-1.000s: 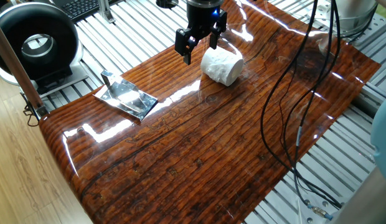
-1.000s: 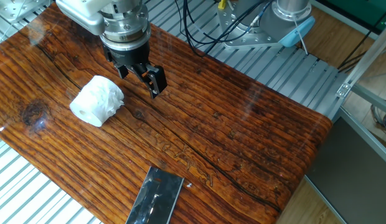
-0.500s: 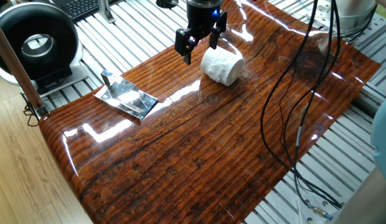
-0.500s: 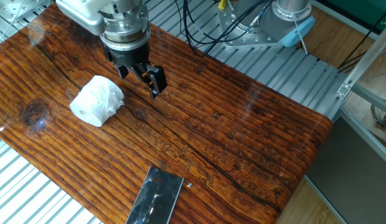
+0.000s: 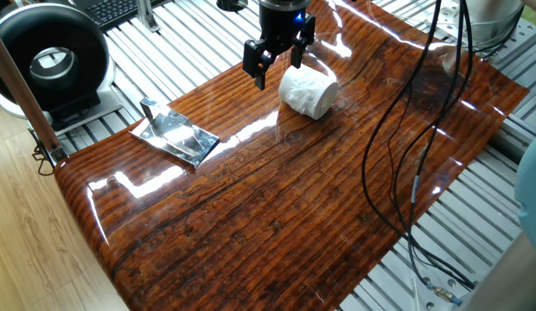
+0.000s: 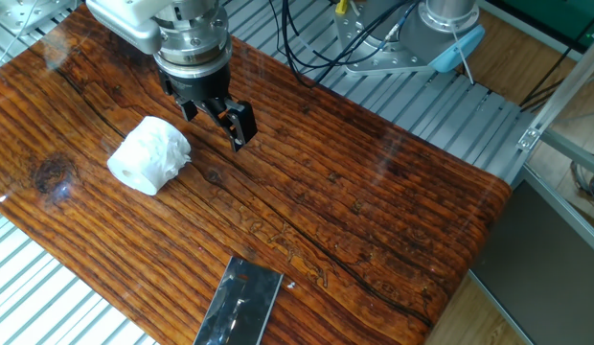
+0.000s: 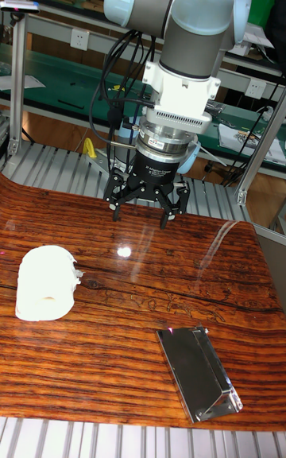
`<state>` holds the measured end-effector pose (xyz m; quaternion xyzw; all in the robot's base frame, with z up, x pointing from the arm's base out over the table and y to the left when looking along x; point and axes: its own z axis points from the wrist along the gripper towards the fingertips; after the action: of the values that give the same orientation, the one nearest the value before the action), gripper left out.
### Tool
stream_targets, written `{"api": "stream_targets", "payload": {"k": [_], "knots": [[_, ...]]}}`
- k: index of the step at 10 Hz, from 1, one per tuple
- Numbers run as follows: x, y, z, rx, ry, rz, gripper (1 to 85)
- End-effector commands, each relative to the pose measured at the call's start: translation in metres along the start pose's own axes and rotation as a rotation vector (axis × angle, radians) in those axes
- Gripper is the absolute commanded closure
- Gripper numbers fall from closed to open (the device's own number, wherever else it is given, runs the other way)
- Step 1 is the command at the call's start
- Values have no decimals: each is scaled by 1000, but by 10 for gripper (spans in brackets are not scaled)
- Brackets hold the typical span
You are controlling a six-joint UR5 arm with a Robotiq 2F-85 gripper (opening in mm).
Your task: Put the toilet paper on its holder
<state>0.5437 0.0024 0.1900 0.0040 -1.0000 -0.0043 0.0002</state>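
The toilet paper (image 5: 309, 91) is a plump white roll lying on its side on the wooden table, also seen in the other fixed view (image 6: 148, 155) and the tall view (image 7: 46, 283). The holder (image 5: 175, 134) is a shiny silver plate with a short grey peg at its far end, lying flat near the table's left edge (image 6: 239, 302) (image 7: 199, 382). My gripper (image 5: 278, 62) hangs open and empty well above the table, higher than the roll and not touching it (image 6: 216, 120) (image 7: 143, 211).
A black round fan-like device (image 5: 52, 60) stands off the table at the far left. Black cables (image 5: 398, 130) hang over the table's right side. Slatted metal framing (image 6: 412, 105) surrounds the wooden top.
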Motion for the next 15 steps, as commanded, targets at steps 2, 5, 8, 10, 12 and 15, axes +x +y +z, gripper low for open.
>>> {"api": "stream_targets", "payload": {"k": [2,5,8,10,12,15], "knots": [[32,26,-2,-69,138,339,847],[32,25,-2,-69,136,336,847],[30,25,0,-73,126,329,847],[26,23,2,-76,106,327,847],[20,21,5,-80,77,320,847],[7,11,14,-73,11,257,843]]}}
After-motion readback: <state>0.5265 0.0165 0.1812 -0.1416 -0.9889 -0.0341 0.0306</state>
